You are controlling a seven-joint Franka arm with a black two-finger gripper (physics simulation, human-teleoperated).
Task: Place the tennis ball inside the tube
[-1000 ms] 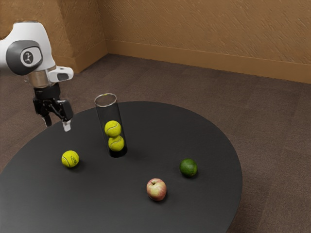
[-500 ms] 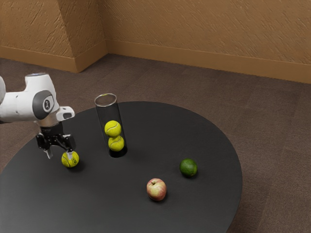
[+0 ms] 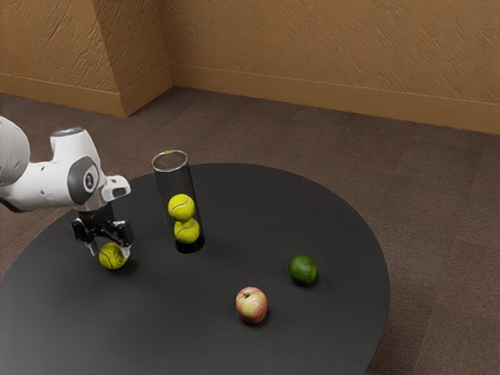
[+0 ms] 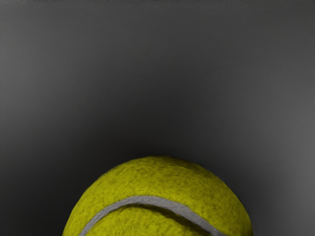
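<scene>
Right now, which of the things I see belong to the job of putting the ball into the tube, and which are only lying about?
For the job:
- loose tennis ball
- clear tube, with two balls inside
- gripper, open around the loose ball

Only lying about:
- apple
- round green fruit
</scene>
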